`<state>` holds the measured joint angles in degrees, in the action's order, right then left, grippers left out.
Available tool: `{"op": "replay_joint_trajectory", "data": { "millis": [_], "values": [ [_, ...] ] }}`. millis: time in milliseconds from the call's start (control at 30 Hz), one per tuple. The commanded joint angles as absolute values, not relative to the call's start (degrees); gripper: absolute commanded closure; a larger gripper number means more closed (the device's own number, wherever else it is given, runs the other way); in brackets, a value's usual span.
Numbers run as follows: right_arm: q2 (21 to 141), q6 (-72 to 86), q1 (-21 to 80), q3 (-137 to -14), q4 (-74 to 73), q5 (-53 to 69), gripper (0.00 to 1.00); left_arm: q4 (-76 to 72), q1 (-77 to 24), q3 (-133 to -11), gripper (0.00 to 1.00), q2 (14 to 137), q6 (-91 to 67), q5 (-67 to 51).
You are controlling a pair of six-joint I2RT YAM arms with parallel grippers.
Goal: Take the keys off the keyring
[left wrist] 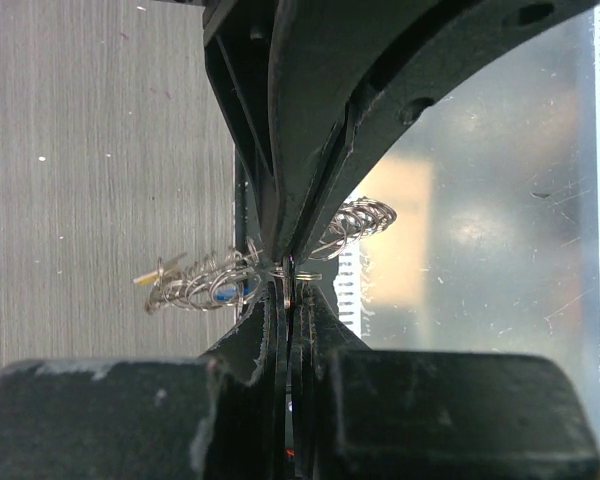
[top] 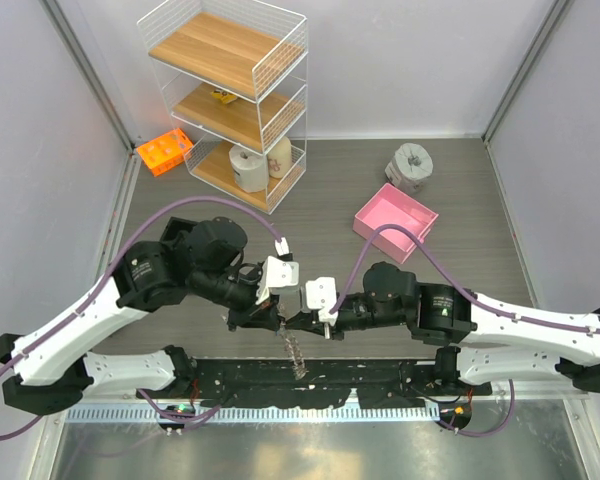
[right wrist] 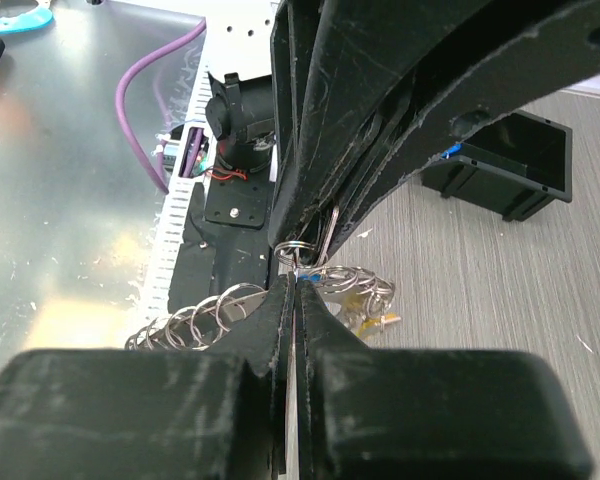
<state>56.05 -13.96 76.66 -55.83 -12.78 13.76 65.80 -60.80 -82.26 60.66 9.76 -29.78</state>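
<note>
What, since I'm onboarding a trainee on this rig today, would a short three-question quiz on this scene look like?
1. True or false: the left end effector and the right end effector are both shut on the keyring.
2. The pink box lies on which arm's side? A. left B. right
3. Fill in: the small rack beside the wire shelf is ____.
Key: 1 true; 2 B; 3 orange.

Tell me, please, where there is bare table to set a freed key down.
Bare table lies between the rack and the box, and right of the box. It is crowded near the front edge, where the left pincer and right pincer pinch the keyring.
</note>
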Motion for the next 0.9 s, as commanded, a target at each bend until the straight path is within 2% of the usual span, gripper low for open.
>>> {"op": "replay_joint_trajectory", "data": {
  "millis": [0,267,467,867],
  "values": [
    [56.69,-14.68,76.99,-58.8,-12.74,13.01,0.95,62.75,-61.0,-84.2,1.0,61.35,11.51,-32.78],
    [57.66,-12.4,76.38,-58.54,-12.48,13.27,0.95,62.75,-61.0,-83.76,1.0,60.74,13.0,-36.47],
    [57.48,-7.56,72.17,-56.96,-9.93,18.54,0.95,62.31,-61.52,-82.09,1.0,58.54,15.03,-37.36],
    [57.92,-3.78,68.73,-56.87,-10.98,19.78,0.95,68.55,-63.63,-84.29,1.0,58.27,16.7,-26.64]
  ]
}}
